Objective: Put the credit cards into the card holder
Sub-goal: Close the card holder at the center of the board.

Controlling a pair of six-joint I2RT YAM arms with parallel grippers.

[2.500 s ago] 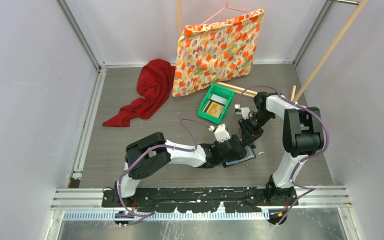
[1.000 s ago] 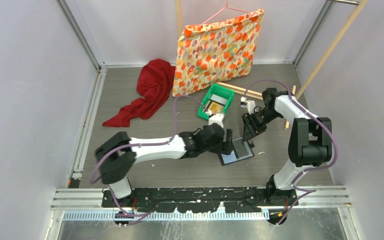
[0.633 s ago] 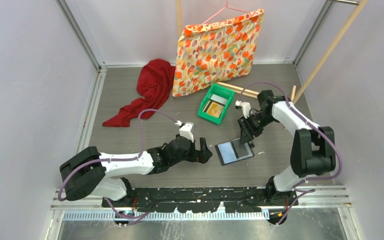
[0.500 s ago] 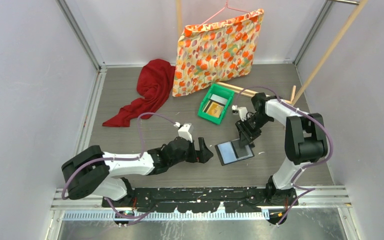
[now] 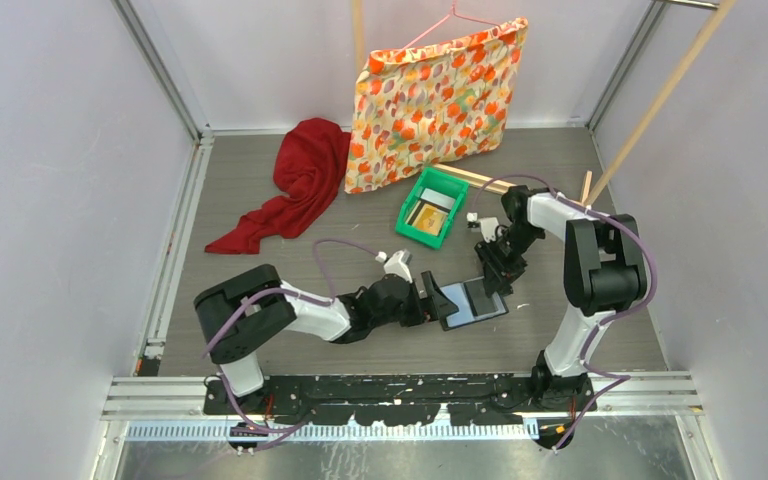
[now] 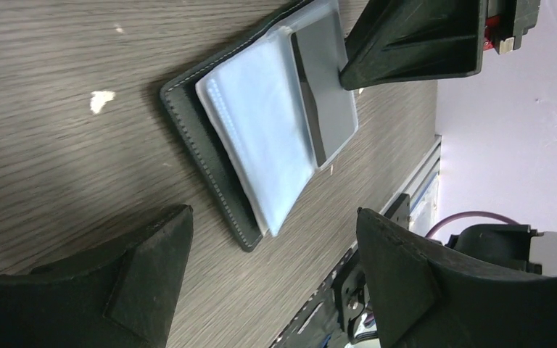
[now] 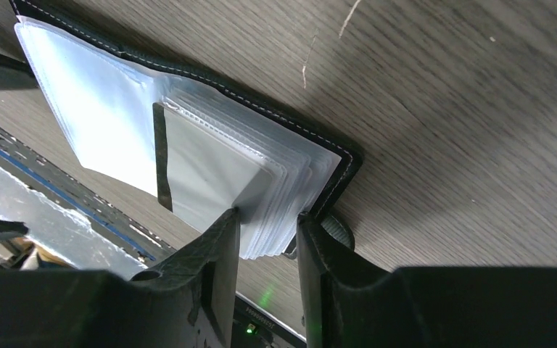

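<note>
One grey card [image 7: 210, 174] at card holder [image 7: 94, 109], corner hidden behind right fingers [image 7: 217, 261]

red cloth [image 5: 305, 170], floral fabric [image 5: 430, 100] on pink hanger [image 5: 457, 14], green tray [image 5: 450, 181], wooden sticks [image 5: 660, 95]

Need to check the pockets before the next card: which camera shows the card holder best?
Right wrist: nearly the whole open card holder lies in frame, pages and a card visible. Left wrist cuts off its far end, the right gripper hiding part of it. Top shows it small, between the left gripper and the right.
</note>
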